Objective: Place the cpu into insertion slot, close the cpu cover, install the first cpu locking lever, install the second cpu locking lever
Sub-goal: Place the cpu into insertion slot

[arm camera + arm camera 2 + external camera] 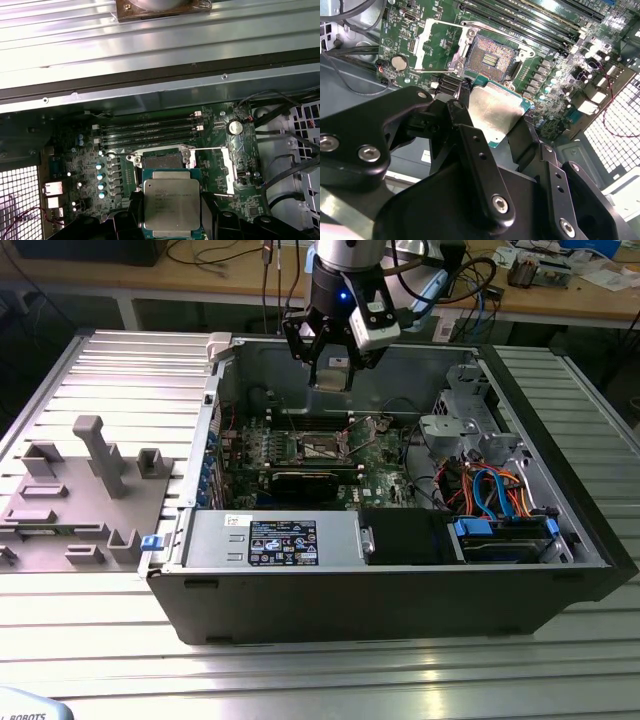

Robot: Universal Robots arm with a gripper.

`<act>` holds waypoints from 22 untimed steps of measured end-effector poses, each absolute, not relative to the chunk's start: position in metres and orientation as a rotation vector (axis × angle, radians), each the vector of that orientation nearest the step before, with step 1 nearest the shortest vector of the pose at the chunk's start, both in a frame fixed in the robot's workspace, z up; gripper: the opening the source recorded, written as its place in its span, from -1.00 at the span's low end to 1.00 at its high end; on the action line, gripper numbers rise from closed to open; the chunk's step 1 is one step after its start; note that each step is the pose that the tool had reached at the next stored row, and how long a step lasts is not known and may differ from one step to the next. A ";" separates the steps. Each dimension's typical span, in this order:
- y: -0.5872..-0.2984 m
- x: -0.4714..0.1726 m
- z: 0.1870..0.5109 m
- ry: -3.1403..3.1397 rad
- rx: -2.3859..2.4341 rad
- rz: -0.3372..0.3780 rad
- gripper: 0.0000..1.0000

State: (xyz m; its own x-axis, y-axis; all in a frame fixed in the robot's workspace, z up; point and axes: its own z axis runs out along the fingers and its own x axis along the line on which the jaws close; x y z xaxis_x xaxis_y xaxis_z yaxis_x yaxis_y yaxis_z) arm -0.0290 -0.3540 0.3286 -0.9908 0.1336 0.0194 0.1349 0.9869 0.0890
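Saw the gripper (330, 368) hanging over the open computer case (400, 590) in the exterior view, above the back part of the green board (385, 468). Found the jaws drawn in on the chip (330, 377), pinching it by two opposite edges, kept apart by the chip's own width. Made out the same grip in both wrist views: chip (495, 112) (171, 207) lying flat, silvery top showing, green rim around it, black fingers (472, 145) pressed against either side. Noted the chip held in the air, clear of the board, touching nothing but the fingers.

Spotted the socket (489, 60) (162, 161) near the chip but apart from it, bare, with the field of contacts uncovered. Saw the cover (437, 42) (227, 167) swung back on its hinge, lying open just beside the socket. Picked out what looked like a thin wire lever (210, 149) running along one edge of the socket, though hard to be sure at that angle. Found the long memory slots (530, 22) (150, 131) just beyond the socket, and a round coin battery (399, 62) (234, 127) near the open cover.

Turned to the exterior view for the rest: a labelled power supply (280, 540) along the near wall of the case, a grey drive cage (465, 425) toward the exterior view's right, and a grey plastic fixture (90, 480) on the ribbed metal table (300, 670) at the exterior view's left, well apart from the case.
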 end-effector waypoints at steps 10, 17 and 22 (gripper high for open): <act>-0.354 -0.029 0.328 -3.118 -0.222 -0.141 0.08; -0.354 -0.029 0.328 -3.117 -0.229 -0.141 0.08; -0.354 -0.029 0.328 -3.117 -0.235 -0.141 0.08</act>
